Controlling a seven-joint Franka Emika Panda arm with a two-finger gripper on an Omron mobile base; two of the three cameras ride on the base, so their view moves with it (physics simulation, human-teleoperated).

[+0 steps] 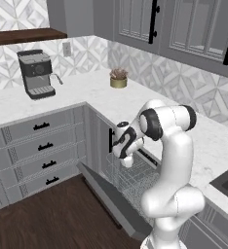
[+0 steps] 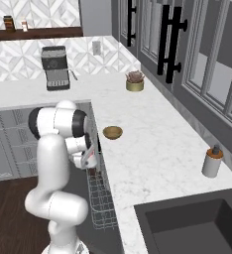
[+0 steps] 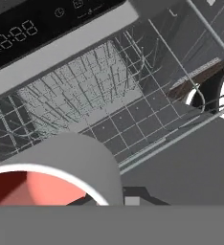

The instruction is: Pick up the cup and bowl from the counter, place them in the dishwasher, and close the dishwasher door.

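My gripper (image 1: 127,156) hangs over the open dishwasher's wire rack (image 1: 135,181), shut on the cup (image 3: 71,162). The cup's grey wall and red-pink inside show close at the lower left of the hand view. Past the cup in that view lie the rack (image 3: 85,95) and the dishwasher's dark top strip (image 3: 37,24). The dishwasher door (image 1: 111,199) is dropped open towards the floor. A golden-brown bowl (image 2: 112,132) sits on the white counter (image 2: 152,149) near its front edge, just right of my gripper (image 2: 90,162).
A coffee machine (image 1: 36,74) and a gold pot with a plant (image 1: 118,79) stand at the back of the counter. The soap dispenser (image 2: 212,161) is by the dark sink (image 2: 197,223). Grey drawers (image 1: 43,146) are to the left of the dishwasher.
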